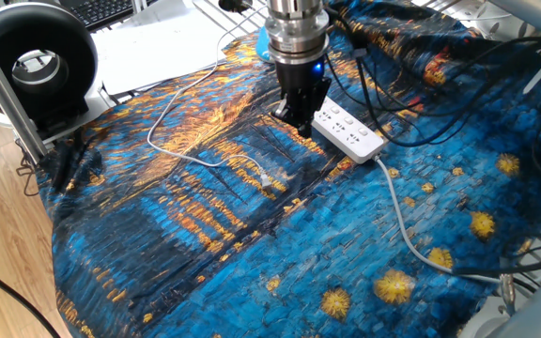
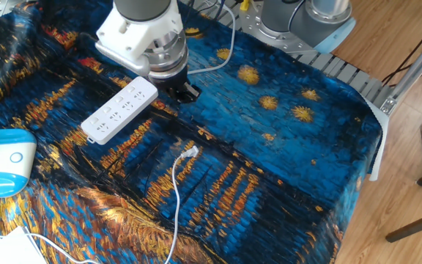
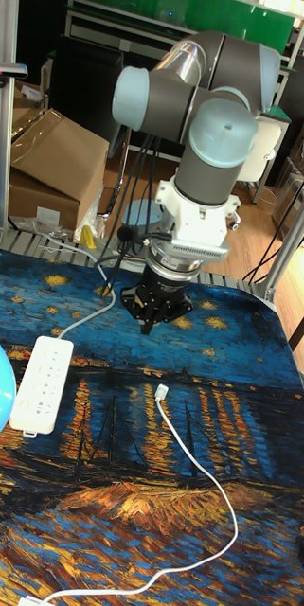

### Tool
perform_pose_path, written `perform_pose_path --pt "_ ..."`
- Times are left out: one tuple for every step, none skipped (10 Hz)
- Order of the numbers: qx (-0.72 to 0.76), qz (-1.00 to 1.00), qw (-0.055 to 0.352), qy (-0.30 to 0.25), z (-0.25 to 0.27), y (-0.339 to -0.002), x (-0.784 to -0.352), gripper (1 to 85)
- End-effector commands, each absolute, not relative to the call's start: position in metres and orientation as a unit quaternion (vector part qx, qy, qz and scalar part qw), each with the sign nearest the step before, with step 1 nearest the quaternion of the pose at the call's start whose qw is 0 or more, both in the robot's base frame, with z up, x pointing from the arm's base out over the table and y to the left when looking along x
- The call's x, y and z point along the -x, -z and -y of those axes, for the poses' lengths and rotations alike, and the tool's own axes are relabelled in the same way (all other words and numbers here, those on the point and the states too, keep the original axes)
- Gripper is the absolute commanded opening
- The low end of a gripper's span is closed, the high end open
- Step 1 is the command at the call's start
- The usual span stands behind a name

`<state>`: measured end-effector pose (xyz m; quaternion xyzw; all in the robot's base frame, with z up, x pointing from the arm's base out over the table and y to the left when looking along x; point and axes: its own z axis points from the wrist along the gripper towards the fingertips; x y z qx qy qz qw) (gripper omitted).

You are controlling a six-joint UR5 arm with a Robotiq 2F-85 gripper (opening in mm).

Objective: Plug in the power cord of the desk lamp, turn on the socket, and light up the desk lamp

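Hovering low over the cloth, my black two-finger hand (image 1: 300, 117) points straight down beside one end of the long white rectangular power strip (image 1: 348, 130); its fingers are pressed together. My surface (image 2: 284, 169) is draped in a wrinkled blue and orange painted-night cloth. The strip lies flat on it, its thick pale-grey cable (image 1: 404, 221) trailing off the far end. The very thin white power cord (image 2: 176, 198) lies loose on the cloth, its small white plug (image 2: 190, 152) apart from both strip and hand. The tall fixed view shows my grey arm (image 3: 213, 114), cardboard boxes (image 3: 52, 156) and wood floor behind. The first fixed view alone shows a black ring-shaped lamp (image 1: 34, 64); the other shows a pale-blue rounded object (image 2: 0, 161).
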<state>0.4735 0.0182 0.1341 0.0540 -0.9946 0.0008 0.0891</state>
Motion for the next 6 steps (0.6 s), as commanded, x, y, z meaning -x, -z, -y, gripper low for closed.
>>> perform_pose_path --pt "-0.055 0.994 0.089 0.018 -0.026 -0.135 -0.473 5.0" --pt "-0.058 0.994 0.087 0.030 -0.031 -0.128 -0.483 7.7" --pt "-0.052 0.994 0.086 0.049 -0.045 -0.120 -0.493 15.0" --pt "-0.050 0.994 0.086 0.052 -0.053 -0.112 -0.504 26.7" --pt "-0.048 0.994 0.084 0.048 -0.057 -0.104 -0.515 30.3" --pt "-0.045 0.995 0.075 0.044 -0.059 -0.096 -0.530 33.0"
